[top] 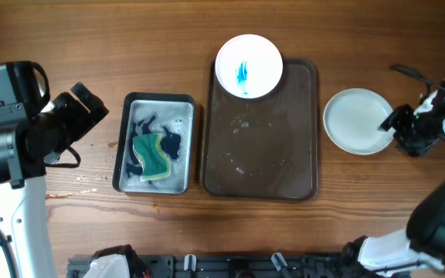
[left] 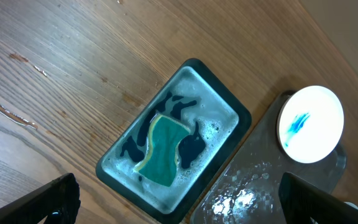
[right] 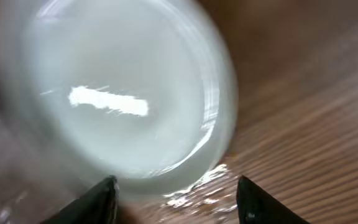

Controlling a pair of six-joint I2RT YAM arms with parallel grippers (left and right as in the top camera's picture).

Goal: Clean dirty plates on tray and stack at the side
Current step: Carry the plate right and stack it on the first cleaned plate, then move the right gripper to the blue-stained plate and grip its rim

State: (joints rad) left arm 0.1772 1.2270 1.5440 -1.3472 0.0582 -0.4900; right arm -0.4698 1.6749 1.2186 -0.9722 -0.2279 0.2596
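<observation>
Judging by how things lie, you are roughly halfway through. One clean plate (top: 355, 120) sits on the table (top: 68, 31) just right of the tray (top: 261, 162), showing no marks, and that spot looks like the start of your stack. The dirty plate (top: 249, 66) rests at the far end of the tray, overlapping its far rim, with a blue smear (top: 243, 73) across its middle. It has yet to be scrubbed and set on the clean one. Your right gripper (top: 399, 126) is at the clean plate's right edge. In the blurred wrist view its fingers stand apart, with the rim just ahead of them and not clamped. Your left gripper (top: 90, 106) hangs over bare wood left of the basin (top: 128, 143), fingers wide apart and holding nothing. The green sponge (top: 152, 157) lies in the basin's soapy water, so it probably needs picking up before the remaining plate can be wiped. The tray surface looks wet. No brand, label or writing can be read on any of these things.
</observation>
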